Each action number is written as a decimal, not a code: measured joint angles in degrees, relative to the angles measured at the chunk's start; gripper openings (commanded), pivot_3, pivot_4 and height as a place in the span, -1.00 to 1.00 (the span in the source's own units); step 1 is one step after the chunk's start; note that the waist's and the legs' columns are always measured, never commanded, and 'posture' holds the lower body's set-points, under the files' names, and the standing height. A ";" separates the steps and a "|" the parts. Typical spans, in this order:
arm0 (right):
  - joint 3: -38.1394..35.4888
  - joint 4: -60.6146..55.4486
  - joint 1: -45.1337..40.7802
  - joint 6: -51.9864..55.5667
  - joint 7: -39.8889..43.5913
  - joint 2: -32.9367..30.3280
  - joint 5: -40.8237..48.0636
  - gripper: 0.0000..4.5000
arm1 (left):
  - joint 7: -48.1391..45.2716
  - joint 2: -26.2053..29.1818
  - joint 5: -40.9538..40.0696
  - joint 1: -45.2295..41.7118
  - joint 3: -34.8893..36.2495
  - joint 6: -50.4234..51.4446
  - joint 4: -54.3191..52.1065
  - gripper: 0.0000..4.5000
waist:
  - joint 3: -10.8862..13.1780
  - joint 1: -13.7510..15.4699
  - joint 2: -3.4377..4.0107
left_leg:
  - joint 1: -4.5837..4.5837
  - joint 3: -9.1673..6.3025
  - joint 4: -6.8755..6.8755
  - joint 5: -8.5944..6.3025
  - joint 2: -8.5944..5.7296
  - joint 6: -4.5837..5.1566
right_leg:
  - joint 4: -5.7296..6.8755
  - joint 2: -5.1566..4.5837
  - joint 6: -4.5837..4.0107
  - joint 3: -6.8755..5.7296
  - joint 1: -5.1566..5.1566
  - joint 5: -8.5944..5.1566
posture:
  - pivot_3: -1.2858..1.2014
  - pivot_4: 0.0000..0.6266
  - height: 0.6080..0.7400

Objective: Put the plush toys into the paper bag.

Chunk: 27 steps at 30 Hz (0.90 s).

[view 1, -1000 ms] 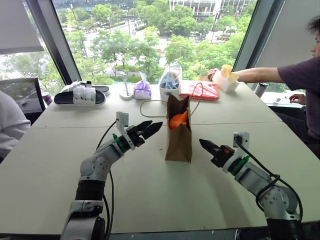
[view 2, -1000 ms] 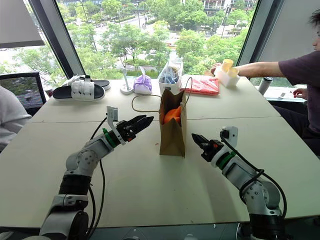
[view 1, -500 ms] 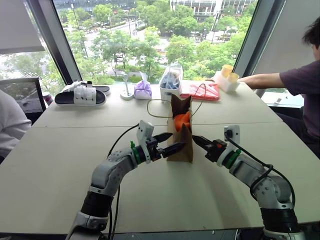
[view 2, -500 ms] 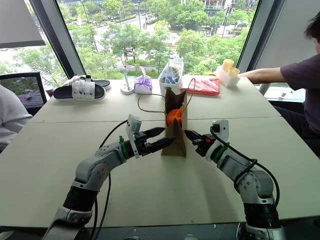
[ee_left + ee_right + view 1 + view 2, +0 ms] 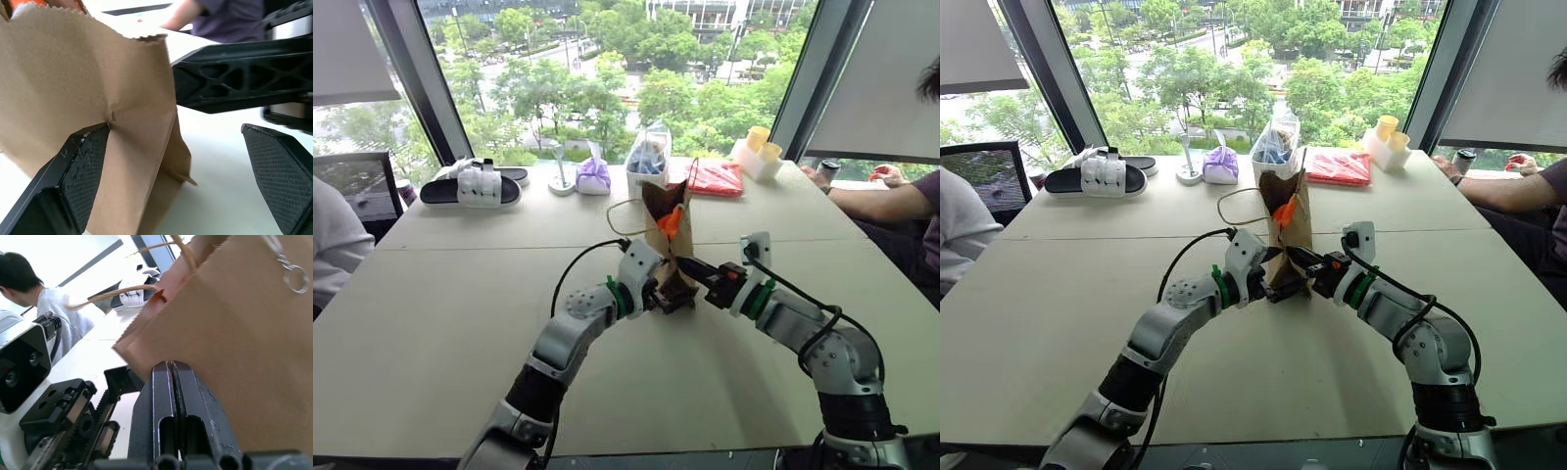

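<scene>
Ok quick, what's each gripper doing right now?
Left gripper: open, one finger against the bag.
Right gripper: shut, holding nothing, beside the bag.

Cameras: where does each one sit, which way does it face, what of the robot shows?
Left eye, right eye: on the head, looking forward and down at the table; both arms show, meeting at the paper bag.
Left wrist: along the open left gripper, one finger against the bag; the right gripper crosses behind.
Right wrist: along the shut right gripper, bag beside it.
Shared: all four show the paper bag.
</scene>
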 measured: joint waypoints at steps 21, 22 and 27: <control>-2.82 0.04 2.00 0.69 0.51 1.66 0.00 -1.00 | 5.97 -4.33 8.14 -0.80 -1.14 -4.32 5.61 -0.99 | 0.00 0.26 0.00 | -0.01 -0.01 0.02 0.00 -0.02 0.00 | 0.00 0.00 0.01 0.00 0.01 0.00 | 0.03 -0.52 1.00; -3.58 -0.70 2.63 1.05 0.42 1.86 1.16 -1.00 | 5.99 -4.39 8.20 -1.04 -1.15 -4.68 5.94 -0.99 | 0.00 0.23 0.00 | -0.01 -0.01 0.02 0.00 -0.02 0.00 | 0.00 0.00 0.01 0.00 0.01 0.00 | 0.03 -0.52 1.00; -11.74 -6.45 8.66 3.16 -0.72 1.36 10.71 -1.00 | 4.03 -4.07 7.73 -2.08 -0.69 -8.54 7.99 -0.99 | 0.00 0.87 0.00 | -0.02 0.00 0.01 0.00 -0.01 0.00 | -0.02 0.00 0.01 -0.01 0.00 0.00 | 0.03 -0.52 1.00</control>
